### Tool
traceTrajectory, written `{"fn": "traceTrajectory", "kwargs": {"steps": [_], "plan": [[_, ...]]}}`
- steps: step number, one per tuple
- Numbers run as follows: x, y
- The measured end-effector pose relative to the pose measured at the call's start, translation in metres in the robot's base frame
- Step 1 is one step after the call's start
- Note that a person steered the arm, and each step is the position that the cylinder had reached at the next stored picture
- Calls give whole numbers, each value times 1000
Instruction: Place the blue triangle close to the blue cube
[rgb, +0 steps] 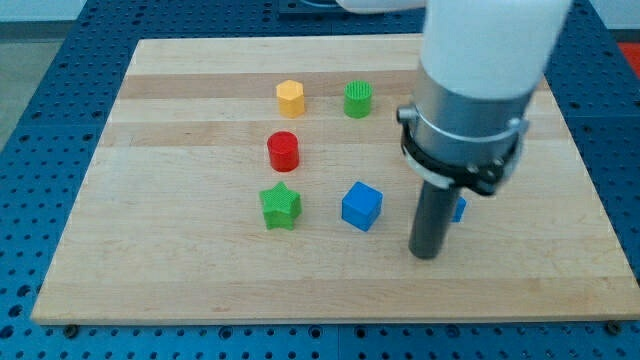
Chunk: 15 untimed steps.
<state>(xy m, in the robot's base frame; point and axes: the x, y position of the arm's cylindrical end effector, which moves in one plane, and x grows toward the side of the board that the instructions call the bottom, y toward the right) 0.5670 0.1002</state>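
The blue cube (361, 206) sits on the wooden board (180, 270) a little right of the middle. The blue triangle (459, 208) is almost wholly hidden behind my rod; only a small blue sliver shows at the rod's right side. My tip (426, 255) rests on the board, right of the blue cube and just below-left of the triangle sliver. The gap between cube and rod is about one block wide.
A green star (281, 206) lies left of the blue cube. A red cylinder (283, 151) is above the star. A yellow hexagon block (290, 97) and a green cylinder (357, 99) stand near the view's top. The arm's wide body (480, 80) covers the upper right.
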Motion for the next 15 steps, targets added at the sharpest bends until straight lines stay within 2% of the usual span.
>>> {"fn": "traceTrajectory", "kwargs": {"steps": [1,2,3,6,11,13,14,15], "plan": [[18,45],[2,100],[-27,120],[-40,53],[-62,58],[-116,58],[-115,57],[-94,39]]}}
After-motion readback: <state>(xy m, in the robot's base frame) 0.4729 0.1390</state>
